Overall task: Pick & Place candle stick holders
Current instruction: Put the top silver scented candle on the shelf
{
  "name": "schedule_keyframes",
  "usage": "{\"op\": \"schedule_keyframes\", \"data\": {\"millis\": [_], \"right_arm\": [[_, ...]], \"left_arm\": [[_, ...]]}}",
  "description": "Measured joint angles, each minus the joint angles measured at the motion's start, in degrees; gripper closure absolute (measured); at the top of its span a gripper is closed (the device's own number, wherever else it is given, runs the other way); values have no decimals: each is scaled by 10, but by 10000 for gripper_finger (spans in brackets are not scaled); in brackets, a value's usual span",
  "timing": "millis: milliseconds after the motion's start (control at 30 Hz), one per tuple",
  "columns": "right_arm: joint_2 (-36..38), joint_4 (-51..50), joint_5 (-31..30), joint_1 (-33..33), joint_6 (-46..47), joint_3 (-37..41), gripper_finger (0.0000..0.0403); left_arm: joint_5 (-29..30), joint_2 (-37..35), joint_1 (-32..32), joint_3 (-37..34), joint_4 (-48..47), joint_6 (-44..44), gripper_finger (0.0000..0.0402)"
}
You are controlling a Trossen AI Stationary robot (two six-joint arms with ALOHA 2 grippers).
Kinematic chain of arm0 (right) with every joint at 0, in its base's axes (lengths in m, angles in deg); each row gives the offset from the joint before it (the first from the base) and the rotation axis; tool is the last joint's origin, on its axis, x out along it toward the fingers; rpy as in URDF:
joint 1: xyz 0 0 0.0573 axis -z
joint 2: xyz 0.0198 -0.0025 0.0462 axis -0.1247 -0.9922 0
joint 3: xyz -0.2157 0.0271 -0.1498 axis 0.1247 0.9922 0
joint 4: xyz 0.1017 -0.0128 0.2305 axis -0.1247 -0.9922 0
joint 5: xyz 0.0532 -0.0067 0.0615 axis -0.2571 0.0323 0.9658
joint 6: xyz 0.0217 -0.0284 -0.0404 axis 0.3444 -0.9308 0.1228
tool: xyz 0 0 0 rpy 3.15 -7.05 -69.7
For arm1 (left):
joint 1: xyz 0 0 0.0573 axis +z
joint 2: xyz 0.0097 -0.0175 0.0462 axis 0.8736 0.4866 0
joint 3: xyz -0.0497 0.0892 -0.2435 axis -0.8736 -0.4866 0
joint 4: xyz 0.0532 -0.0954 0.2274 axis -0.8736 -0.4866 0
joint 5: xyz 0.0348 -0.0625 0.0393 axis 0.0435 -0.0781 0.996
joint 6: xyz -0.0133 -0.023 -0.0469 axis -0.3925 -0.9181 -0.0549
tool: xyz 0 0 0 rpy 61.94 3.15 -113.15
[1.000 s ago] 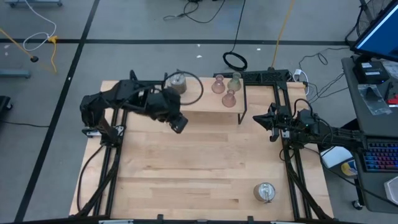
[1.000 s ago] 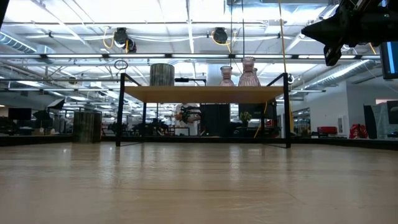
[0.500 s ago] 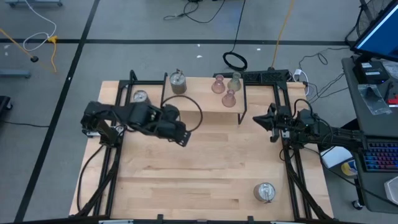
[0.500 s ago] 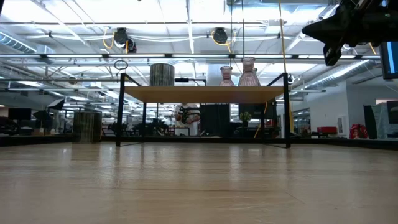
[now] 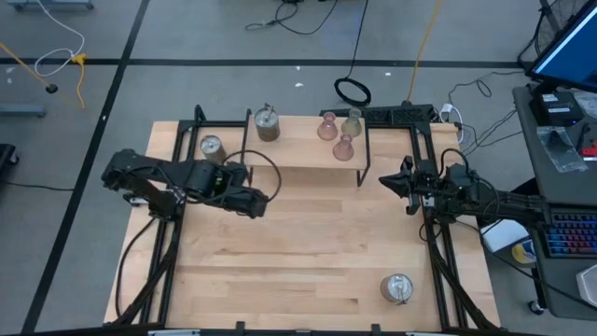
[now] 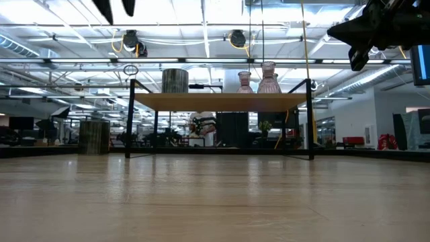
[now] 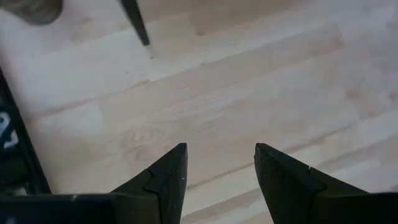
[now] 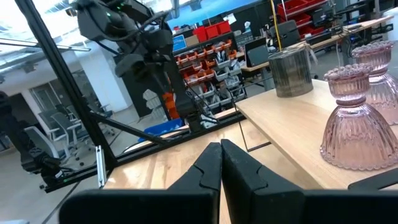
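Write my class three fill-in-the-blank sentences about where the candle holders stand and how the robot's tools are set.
1. The raised shelf carries ____ glassy holders.
2. The left tool has its fingers ____.
3. The metal holder on the table's near edge lies closer to the ____ arm.
4. The right tool is ____.

Missing words: three; open; right; shut

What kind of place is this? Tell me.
Probably a robotics lab or workshop: red parts bins on shelving, a computer monitor beside the pale wooden table, and cables across the grey floor.
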Motion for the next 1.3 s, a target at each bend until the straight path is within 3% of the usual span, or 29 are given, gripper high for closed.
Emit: {"op": "schedule_keyframes", "data": {"millis": [233, 433, 667, 1300], "right_arm": [[0, 0, -1, 0, 0, 0, 403], [0, 0, -2, 0, 0, 0, 403], [0, 0, -2, 0, 2, 0, 403], [0, 0, -2, 0, 2, 0, 403]], "left_arm": [[27, -83, 9, -91, 0, -65, 213], [64, -142, 59, -142, 1, -58, 213], [106, -185, 168, -186, 0, -9, 213], [105, -192, 471, -242, 9, 147, 213]]}}
